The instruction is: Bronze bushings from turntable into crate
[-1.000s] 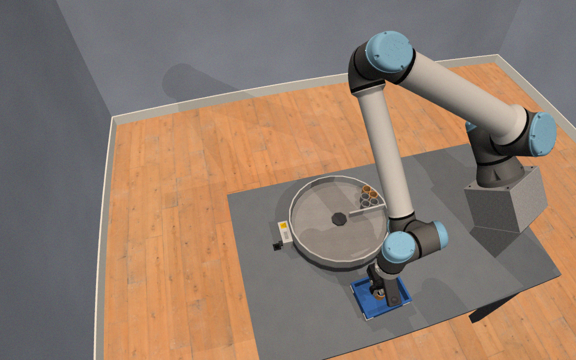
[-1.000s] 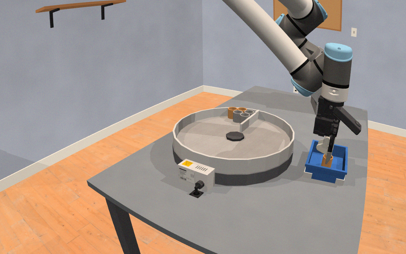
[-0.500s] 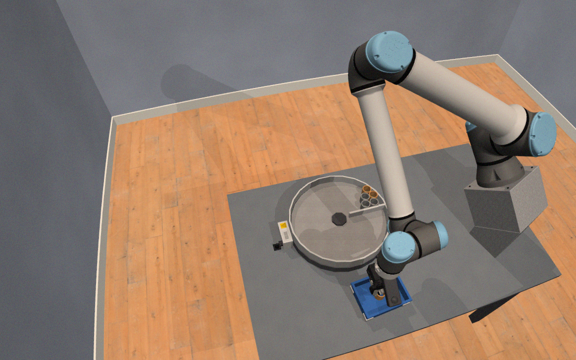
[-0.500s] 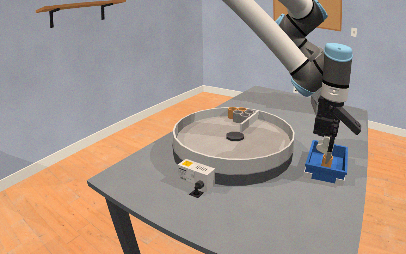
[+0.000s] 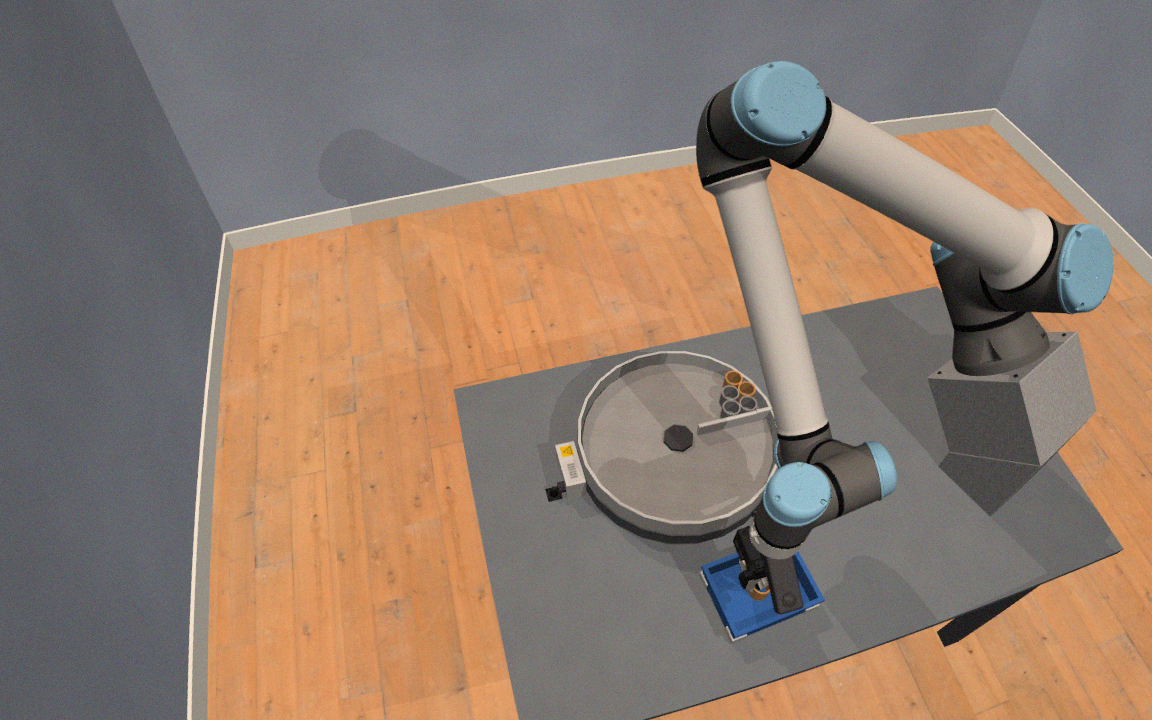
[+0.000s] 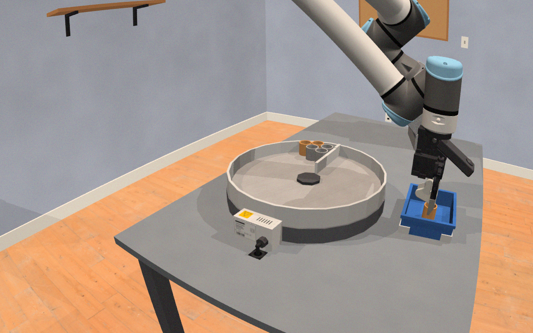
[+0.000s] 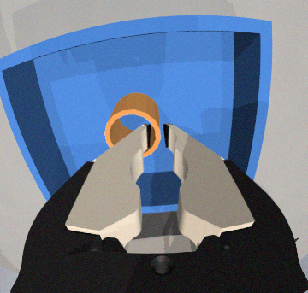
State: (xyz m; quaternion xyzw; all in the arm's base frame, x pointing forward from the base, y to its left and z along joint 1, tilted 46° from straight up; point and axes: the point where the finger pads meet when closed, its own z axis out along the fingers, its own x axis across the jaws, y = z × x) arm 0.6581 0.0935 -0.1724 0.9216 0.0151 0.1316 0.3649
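I have the pale-fingered black gripper (image 5: pixel 760 586) (image 6: pixel 431 206) (image 7: pixel 156 125) low over the open blue rectangular crate (image 5: pixel 732 613) (image 6: pixel 425 230) (image 7: pixel 128 28), and a short hollow bronze-coloured cylindrical bushing (image 5: pixel 758 594) (image 6: pixel 426 212) (image 7: pixel 139 102) is inside that crate. From the wrist view I read my hand as released, though only narrowly parted: one tip is in the bore, the other outside, with slivers of space on either side of the wall.

I'd expect this sleeve to be stiff, fairly weighty for its size and a little slippery, hardly fragile. The rim is the place to take hold, pads square across one side of the wall; a crooked pinch could tip or drag it. It stands upright, its long axis vertical, bore facing up towards me.

Beyond the crate, on the round grey turntable (image 5: pixel 652 483) (image 6: pixel 268 165), I count two more bronze bushings (image 5: pixel 730 385) (image 6: pixel 303 150) and three grey steel bushings (image 5: pixel 727 412) (image 6: pixel 311 155), clustered upright. I'd part the fingers slightly more, then rise straight out of the crate so the inner tip doesn't snag.
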